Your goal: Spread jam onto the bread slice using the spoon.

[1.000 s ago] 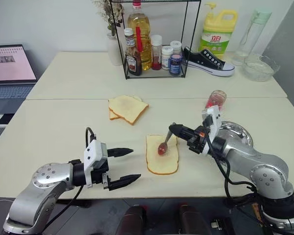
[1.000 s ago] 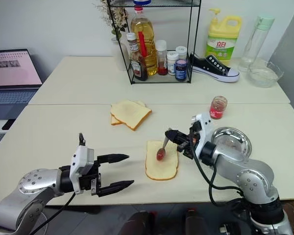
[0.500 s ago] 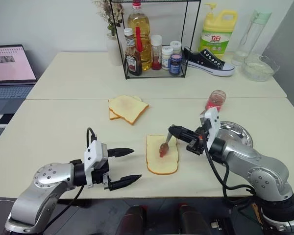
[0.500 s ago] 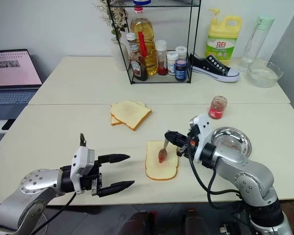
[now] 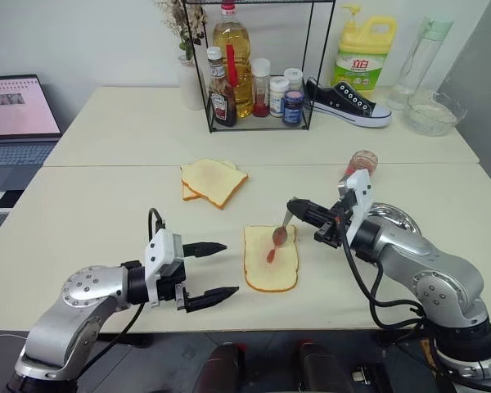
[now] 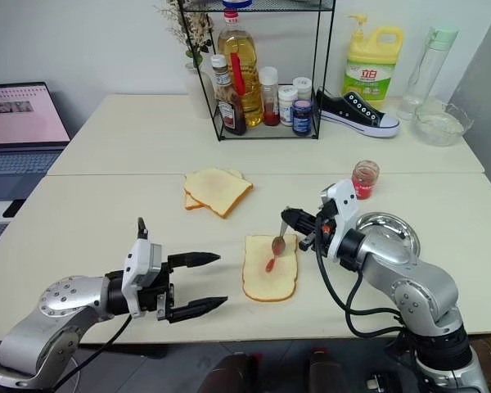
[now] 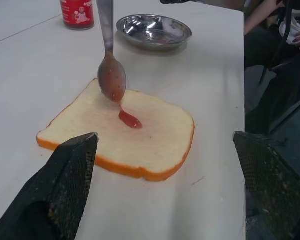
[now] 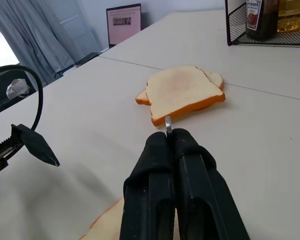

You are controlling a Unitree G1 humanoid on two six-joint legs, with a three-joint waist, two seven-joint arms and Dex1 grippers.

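Note:
The bread slice (image 5: 270, 270) lies flat near the table's front edge, with a small red blob of jam (image 7: 130, 120) at its middle. My right gripper (image 5: 293, 205) is shut on the handle of the spoon (image 5: 280, 234). The spoon's jam-smeared bowl hangs just above the slice's far half, and a thin red strand trails from it to the blob. My left gripper (image 5: 229, 268) is open, level with the table to the left of the slice, holding nothing. The jam jar (image 6: 364, 175) stands behind my right arm.
A pile of bread slices (image 5: 213, 180) lies behind the slice. A round steel dish (image 6: 385, 233) sits to the right under my right arm. At the back are a wire rack of bottles (image 5: 258, 82), a shoe (image 5: 348, 102), a glass bowl (image 5: 432, 113) and a laptop (image 5: 16, 106).
The spoon bowl has lifted off the middle of the bread and shifted toward its far edge, leaving a red jam streak. The left gripper has stayed where it was, open.

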